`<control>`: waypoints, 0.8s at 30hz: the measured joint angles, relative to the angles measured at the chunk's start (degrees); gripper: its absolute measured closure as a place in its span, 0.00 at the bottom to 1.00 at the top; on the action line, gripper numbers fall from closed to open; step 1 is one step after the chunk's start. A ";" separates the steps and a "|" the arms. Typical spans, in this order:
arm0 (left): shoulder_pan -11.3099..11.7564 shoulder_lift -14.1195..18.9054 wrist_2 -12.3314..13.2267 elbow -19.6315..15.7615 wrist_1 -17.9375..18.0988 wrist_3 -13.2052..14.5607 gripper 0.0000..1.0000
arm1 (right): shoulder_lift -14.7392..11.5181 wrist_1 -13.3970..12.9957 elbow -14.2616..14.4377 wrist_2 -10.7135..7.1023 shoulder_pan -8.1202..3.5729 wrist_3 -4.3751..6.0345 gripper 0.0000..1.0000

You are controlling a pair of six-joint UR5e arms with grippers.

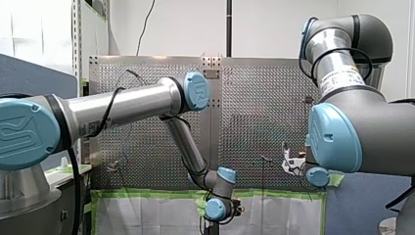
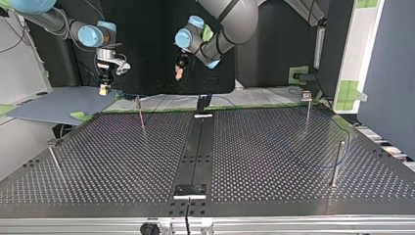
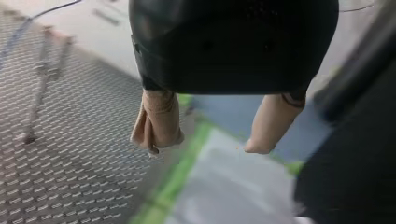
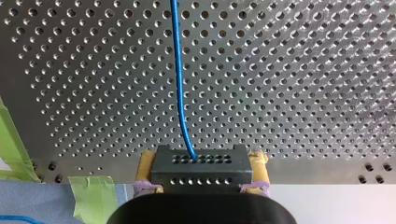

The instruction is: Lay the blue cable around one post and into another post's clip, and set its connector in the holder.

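The connector point(image 4: 201, 175) is gripped in the right end effector point(image 4: 203, 163) — its blue cable point(image 4: 180, 84) is pointed straight ahead. The left end effector point(image 3: 208, 142) is held parted.

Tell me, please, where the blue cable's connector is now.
The connector sits between my right gripper's yellow pads, near the table's far edge at the top view's left; the blue cable runs from it over the table.
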 joint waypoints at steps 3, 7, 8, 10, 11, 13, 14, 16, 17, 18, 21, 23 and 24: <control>-0.75 0.17 0.47 -0.62 -0.16 1.52 0.00 | 0.00 -0.06 0.00 0.00 0.00 0.02 1.00; -1.38 1.43 0.20 -0.85 -0.23 3.25 0.00 | 0.00 -0.16 -0.01 -0.08 -0.05 0.03 1.00; -1.47 1.84 0.02 -0.86 -0.24 3.52 0.00 | 0.00 -0.19 -0.03 -0.11 -0.05 0.03 1.00; -1.59 2.90 -0.44 -0.84 -0.29 4.14 0.00 | 0.00 -0.26 -0.03 -0.15 -0.06 0.03 1.00; -1.61 3.42 -0.63 -0.82 -0.31 4.38 0.00 | 0.00 -0.29 -0.02 -0.15 -0.06 0.03 1.00; -1.59 4.63 -1.17 -0.68 -0.36 4.77 0.00 | 0.01 -0.32 -0.01 -0.17 -0.06 0.03 1.00; -1.53 5.14 -1.46 -0.54 -0.40 4.85 0.00 | 0.00 -0.33 -0.01 -0.17 -0.05 0.03 1.00; -1.27 6.11 -2.19 -0.01 -0.72 4.85 0.00 | 0.00 -0.35 -0.01 -0.18 -0.04 0.03 1.00; -1.15 6.40 -2.56 0.31 -0.96 4.83 0.00 | 0.00 -0.36 -0.03 -0.17 -0.04 0.03 1.00; -0.98 6.67 -3.07 0.79 -1.30 4.80 0.00 | 0.00 -0.35 -0.03 -0.18 -0.05 0.03 1.00; -0.69 6.95 -4.34 1.96 -1.83 4.78 0.00 | 0.00 -0.36 -0.03 -0.17 -0.06 0.03 1.00; -0.62 7.00 -4.95 2.57 -1.91 4.83 0.00 | 0.00 -0.36 -0.02 -0.18 -0.06 0.03 1.00; -0.61 7.02 -5.20 2.92 -1.94 4.88 0.00 | 0.01 -0.36 -0.02 -0.18 -0.08 0.03 1.00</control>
